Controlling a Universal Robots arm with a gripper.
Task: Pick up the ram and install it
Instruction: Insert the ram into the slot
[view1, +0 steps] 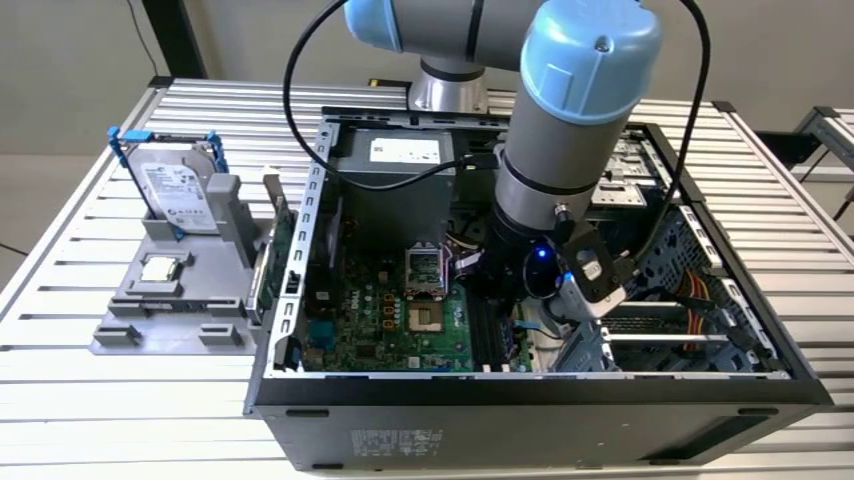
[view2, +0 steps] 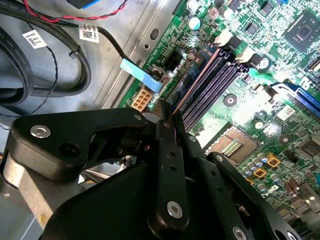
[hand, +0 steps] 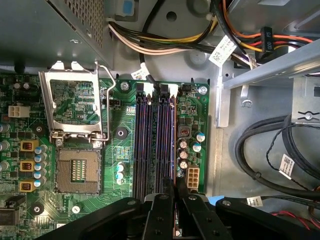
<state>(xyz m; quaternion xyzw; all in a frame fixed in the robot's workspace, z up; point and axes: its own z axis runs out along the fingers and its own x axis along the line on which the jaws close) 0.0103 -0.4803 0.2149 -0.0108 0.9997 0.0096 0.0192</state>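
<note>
My gripper (view1: 518, 300) reaches down inside the open computer case (view1: 534, 390), over the green motherboard (view1: 387, 320). In both wrist views its black fingers (view2: 167, 112) (hand: 175, 187) are shut on the ram (view2: 194, 81), a thin board seen edge-on. The ram runs in line with the memory slots (hand: 150, 145) and hangs over the outermost one, nearest the motherboard's edge. A sliver of it shows between the fingers (hand: 176, 222). I cannot tell whether it touches the slot. The white slot latches (hand: 167, 90) stand at the far end.
The CPU socket (hand: 77, 170) with its raised metal frame (hand: 75, 105) lies beside the slots. Black cables (hand: 260, 155) and a coloured wire bundle (hand: 165, 45) crowd the case floor. Outside the case, a silver hard drive (view1: 180, 190) stands on a grey fixture (view1: 174, 310).
</note>
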